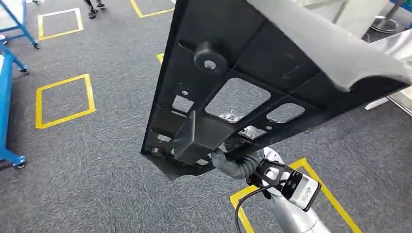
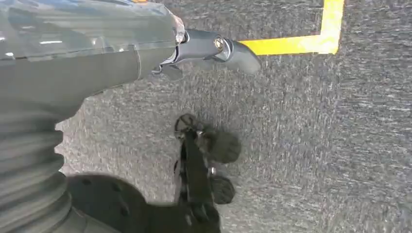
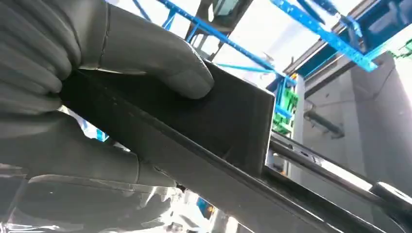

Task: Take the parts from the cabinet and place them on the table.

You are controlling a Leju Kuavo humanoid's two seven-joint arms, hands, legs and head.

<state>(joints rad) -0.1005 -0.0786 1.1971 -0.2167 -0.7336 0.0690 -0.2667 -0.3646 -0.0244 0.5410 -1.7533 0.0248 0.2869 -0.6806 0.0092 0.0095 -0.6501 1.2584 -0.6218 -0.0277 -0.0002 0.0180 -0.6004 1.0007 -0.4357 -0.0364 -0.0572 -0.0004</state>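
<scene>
The largest item is the grey carpeted floor (image 1: 97,145), marked with yellow tape squares (image 1: 63,99); blue frame legs on castors (image 1: 12,158) stand at its edge. Held up above the floor is the part (image 1: 243,73), a long black moulded panel with ribbed underside, several cut-out windows, a round boss (image 1: 210,57) and a box-shaped bracket (image 1: 197,138) at its near end. A pale grey edge strip (image 1: 330,43) runs along its far side.

The right hand (image 1: 233,162) grasps the part at the bracket: in the right wrist view the thick grey thumb (image 3: 160,58) presses one face of the bracket while the rest of the hand closes beneath the panel's edge. The part is thus off the cabinet, carried in the air and not yet over any table.

The left hand (image 2: 209,48) hangs over the carpet with nothing in it; one finger points outward, but whether the rest are spread or curled cannot be told.

Judged step: transport to the table. Because the panel is long and is held at one end, it should be kept level, turned slowly, and lowered flat before the grasp is relaxed.

A white label on the wrist camera (image 1: 303,189) bears print too small to read; no other writing is legible.
</scene>
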